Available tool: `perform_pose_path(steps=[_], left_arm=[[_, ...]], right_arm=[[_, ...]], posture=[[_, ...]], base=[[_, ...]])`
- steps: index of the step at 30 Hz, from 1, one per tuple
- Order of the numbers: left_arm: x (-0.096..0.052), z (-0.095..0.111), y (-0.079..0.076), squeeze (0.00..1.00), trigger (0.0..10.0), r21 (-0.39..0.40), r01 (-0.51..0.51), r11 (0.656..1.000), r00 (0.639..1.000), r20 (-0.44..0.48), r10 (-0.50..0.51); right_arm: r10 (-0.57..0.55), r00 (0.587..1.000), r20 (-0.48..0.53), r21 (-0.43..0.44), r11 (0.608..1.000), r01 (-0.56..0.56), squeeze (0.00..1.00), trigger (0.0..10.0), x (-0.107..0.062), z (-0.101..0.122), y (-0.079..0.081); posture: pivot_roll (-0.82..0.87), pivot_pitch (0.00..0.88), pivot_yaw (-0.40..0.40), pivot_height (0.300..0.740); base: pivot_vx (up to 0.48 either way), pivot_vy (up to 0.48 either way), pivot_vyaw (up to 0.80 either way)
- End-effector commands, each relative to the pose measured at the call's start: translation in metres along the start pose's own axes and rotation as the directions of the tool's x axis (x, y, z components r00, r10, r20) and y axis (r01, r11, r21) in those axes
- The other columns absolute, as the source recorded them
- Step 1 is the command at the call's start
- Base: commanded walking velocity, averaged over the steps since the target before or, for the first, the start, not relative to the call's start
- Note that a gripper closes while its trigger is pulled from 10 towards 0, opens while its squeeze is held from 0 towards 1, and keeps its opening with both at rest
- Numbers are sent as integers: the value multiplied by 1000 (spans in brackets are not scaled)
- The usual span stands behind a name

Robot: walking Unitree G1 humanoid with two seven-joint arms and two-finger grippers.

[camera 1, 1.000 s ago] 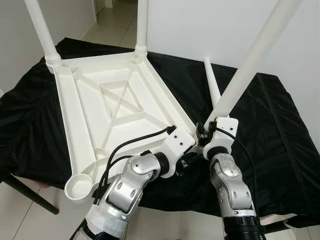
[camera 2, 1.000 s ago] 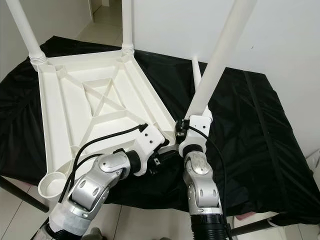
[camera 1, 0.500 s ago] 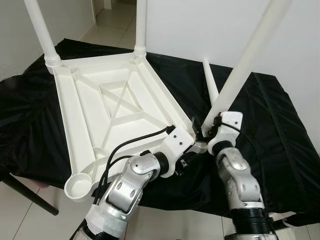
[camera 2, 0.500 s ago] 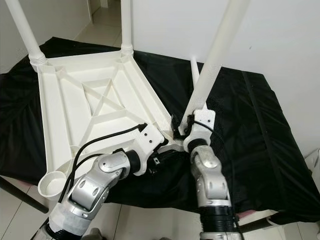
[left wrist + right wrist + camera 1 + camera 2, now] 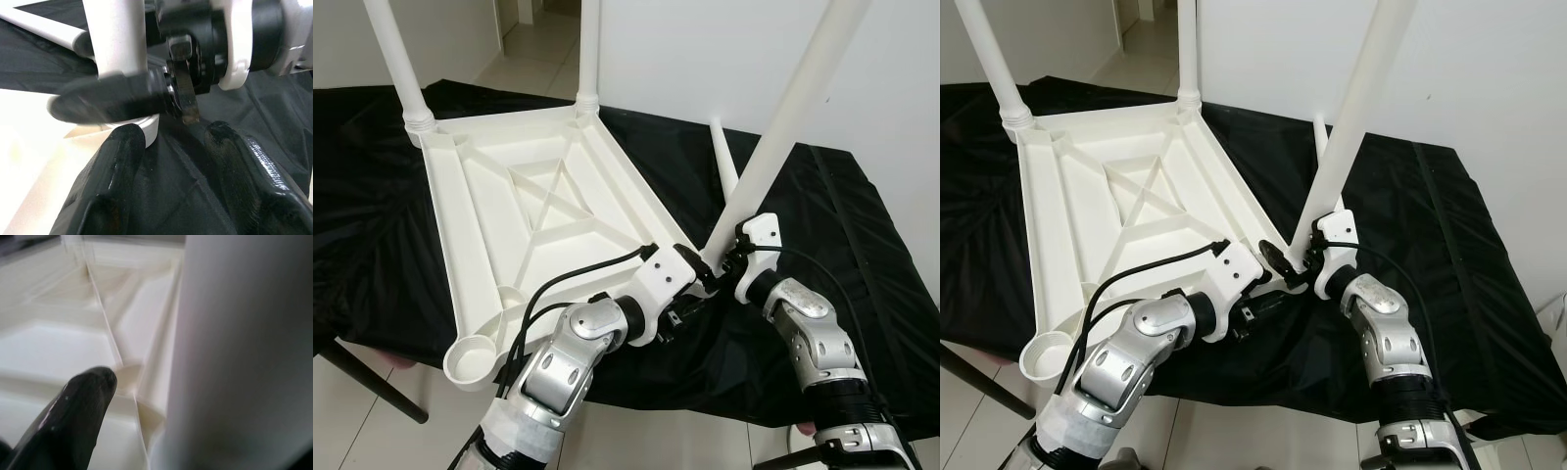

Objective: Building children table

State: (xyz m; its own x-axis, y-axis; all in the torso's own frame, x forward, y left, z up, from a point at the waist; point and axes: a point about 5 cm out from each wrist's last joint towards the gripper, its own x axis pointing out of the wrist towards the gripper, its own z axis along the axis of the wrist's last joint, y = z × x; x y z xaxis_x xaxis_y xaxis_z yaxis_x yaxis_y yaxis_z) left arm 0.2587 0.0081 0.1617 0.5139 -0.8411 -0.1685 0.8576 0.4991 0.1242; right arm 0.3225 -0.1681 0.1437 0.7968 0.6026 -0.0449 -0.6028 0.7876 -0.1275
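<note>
The tabletop [image 5: 533,211] lies inverted on the desk [image 5: 862,245], the right pincer [image 5: 729,262] is open around a leg [image 5: 783,137] near its foot at the corner socket, a long, light, stiff, smooth tube best held low, while the left pincer [image 5: 171,147] stands released beside it.

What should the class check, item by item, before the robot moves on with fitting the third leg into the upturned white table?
1. Tabletop lies upside down on the black cloth: ok.
2. Two far legs stand in their corner sockets, far-left leg and far-right leg: ok.
3. Right gripper holds the third leg near its lower end: not ok, its fingers are open.
4. Third leg upright over the near-right socket: not ok, it leans away to the right.
5. Leg end seated in the socket: cannot tell, hidden behind the grippers.
6. Left gripper at that corner with its fingers apart, gripping nothing: ok.
7. Near-left socket empty; fourth leg on the cloth: ok.
</note>
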Motion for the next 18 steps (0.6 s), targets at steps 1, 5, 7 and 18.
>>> perform_pose_path(steps=[1, 5, 7, 18], left_arm=[[0, 1, 2, 0, 10000, -4, -27, 1000, 1000, -1, 27], [-2, 2, 3, 0, 10000, -7, -32, 999, 999, -3, 32], [-2, 2, 3, 0, 10000, -7, -33, 999, 999, -3, 33], [-1, 3, 5, 0, 10000, -11, -43, 999, 999, 0, 43]], right_arm=[[39, 998, -52, -23, 999, -40, 0, 10000, 2, -9, -1], [59, 996, -73, -5, 998, -59, 0, 0, 3, -15, -7], [58, 995, -79, -4, 998, -59, 0, 0, 4, -16, -9], [57, 997, -48, 12, 998, -57, 0, 0, 1, -18, -14]], posture=[[142, 21, -89, 740], [145, 34, -83, 740], [146, 38, -81, 740], [134, 42, -80, 740]], base=[[0, 0, 0], [0, 0, 0], [0, 0, 0], [0, 0, 0]])
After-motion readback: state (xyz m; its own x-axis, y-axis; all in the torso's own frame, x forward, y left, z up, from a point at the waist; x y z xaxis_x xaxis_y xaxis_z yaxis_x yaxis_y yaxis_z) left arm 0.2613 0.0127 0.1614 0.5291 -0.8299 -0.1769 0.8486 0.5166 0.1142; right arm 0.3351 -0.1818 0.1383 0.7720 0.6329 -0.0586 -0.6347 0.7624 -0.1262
